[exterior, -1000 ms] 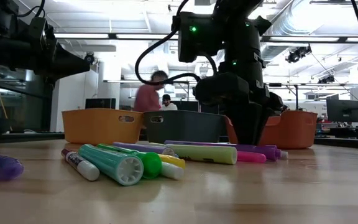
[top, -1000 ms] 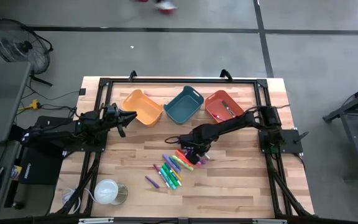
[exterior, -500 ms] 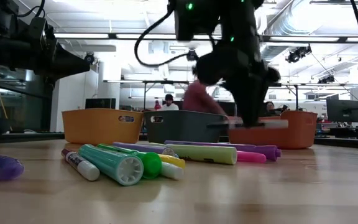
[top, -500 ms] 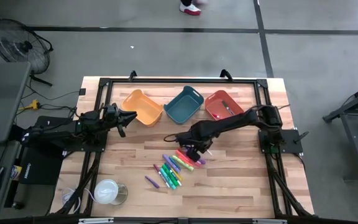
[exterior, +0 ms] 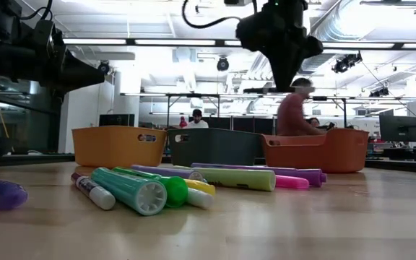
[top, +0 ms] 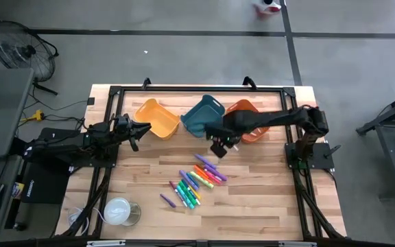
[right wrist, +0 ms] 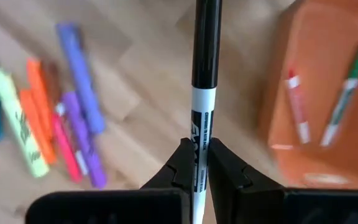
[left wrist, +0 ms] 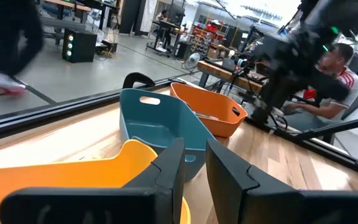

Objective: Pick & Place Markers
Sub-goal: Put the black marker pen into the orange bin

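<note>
Several bright capped markers [top: 196,182] lie scattered mid-worktop [top: 266,206], well short of the bins. Above them, beside the orange plastic bin [top: 247,119] already containing two pens, the right gripper [right wrist: 196,163] has its jaws clamped on a black-capped white marker [right wrist: 201,93]. Farther off, the left gripper [top: 142,128] waits near the yellow plastic bin [top: 156,117], jaws narrowly parted, empty.

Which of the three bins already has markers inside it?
The orange-red bin, nearest the right arm, has a red marker and a green marker lying in it. The yellow bin and blue bin look empty.
</note>
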